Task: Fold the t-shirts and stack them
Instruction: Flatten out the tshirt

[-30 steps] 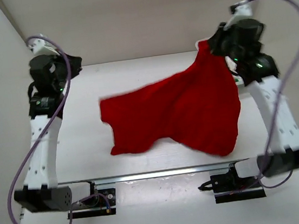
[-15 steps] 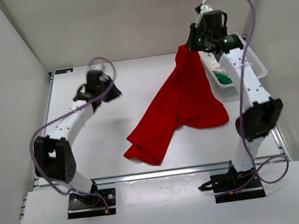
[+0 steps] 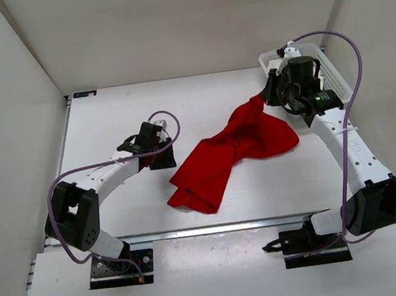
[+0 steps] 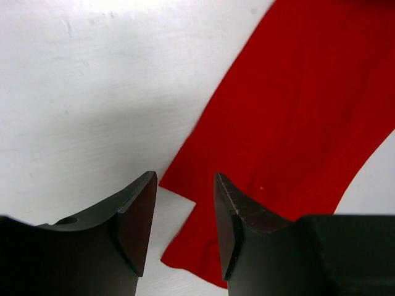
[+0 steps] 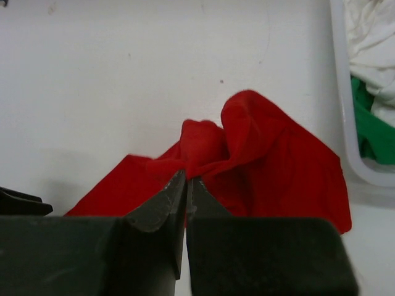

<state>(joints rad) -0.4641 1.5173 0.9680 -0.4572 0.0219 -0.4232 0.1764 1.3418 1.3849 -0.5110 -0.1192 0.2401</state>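
"Red t-shirt (image 3: 234,149), where is it lying?"

"Across the middle of the worktop (image 3: 107,116), in a crumpled strip. It runs slantwise from a folded-over heap near the front edge, about midway along, up toward the right rear corner. My right hand (image 3: 267,97) has the upper end."

"Holding it how?"

"Clenched on a small pinch of the cloth. In the right wrist view the red t-shirt (image 5: 271,172) bunches up in a ridge at the tips of my right hand (image 5: 186,179), and the rest spreads flat beyond them."

"And your other hand?"

"My left hand (image 3: 161,157) is released, with its fingers spread and nothing between them. It sits low at the left side of the cloth. In the left wrist view, my left hand (image 4: 185,206) frames a corner of the red t-shirt (image 4: 308,123) and bare worktop. I cannot tell whether the fingertips touch the cloth."

"What else is around you?"

"The basket (image 3: 340,84) stands in the right rear corner, just beside my right hand. In the right wrist view, its near wall (image 5: 345,123) lies close by the far edge of the red cloth. I cannot say whether they touch. Inside it are the white t-shirt (image 5: 370,37) and the green t-shirt (image 5: 373,132), both loosely heaped. The green one is toward the nearer end."

"Anything in the way?"

"My left arm lies bent low over the left front of the worktop. A purple cable (image 3: 78,170) loops along that arm."
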